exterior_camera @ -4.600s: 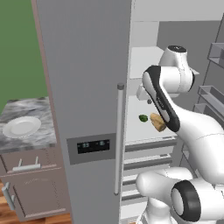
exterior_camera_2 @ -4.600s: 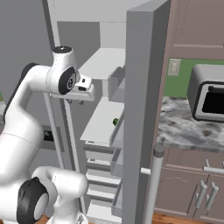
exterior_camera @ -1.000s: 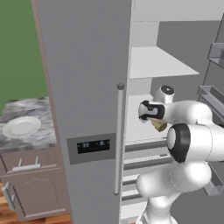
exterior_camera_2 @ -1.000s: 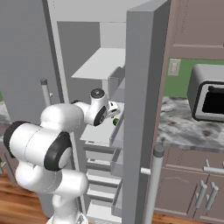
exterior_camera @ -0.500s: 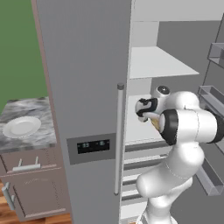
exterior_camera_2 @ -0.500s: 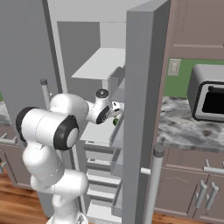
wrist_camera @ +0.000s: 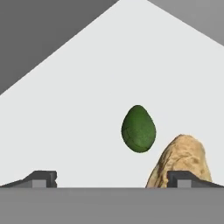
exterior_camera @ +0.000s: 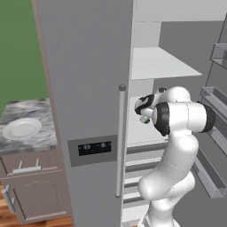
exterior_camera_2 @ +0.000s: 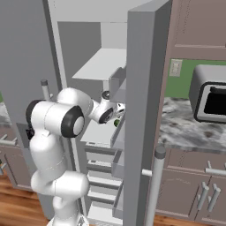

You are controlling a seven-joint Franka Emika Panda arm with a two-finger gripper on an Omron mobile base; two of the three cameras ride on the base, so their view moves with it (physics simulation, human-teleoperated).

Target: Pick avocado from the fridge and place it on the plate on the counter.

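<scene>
The gripper (wrist_camera: 111, 180) is spread wide and holds nothing, aimed into the open fridge (exterior_camera: 88, 88). The avocado (wrist_camera: 138, 129) is seen lying on a white fridge shelf (wrist_camera: 87, 109), just beside a tan bread wedge (wrist_camera: 181, 159).

A tan-brown bread-like wedge (wrist_camera: 180, 161) sits at the lower right of the hand view, resting on a white surface, its crust mottled and rough. In the right base view, a silver toaster oven (exterior_camera_2: 211, 92) with a dark window stands at the right edge of the frame. Above it, at the upper right, hangs a brown wall cabinet (exterior_camera_2: 198, 27), and a pale wall outlet (exterior_camera_2: 175, 68) shows on the green wall (exterior_camera_2: 176, 84) just left of the toaster oven. Wooden floor (exterior_camera_2: 15, 201) fills the lower left corner. In the left base view, more green wall (exterior_camera: 20, 53) occupies the upper left.
</scene>
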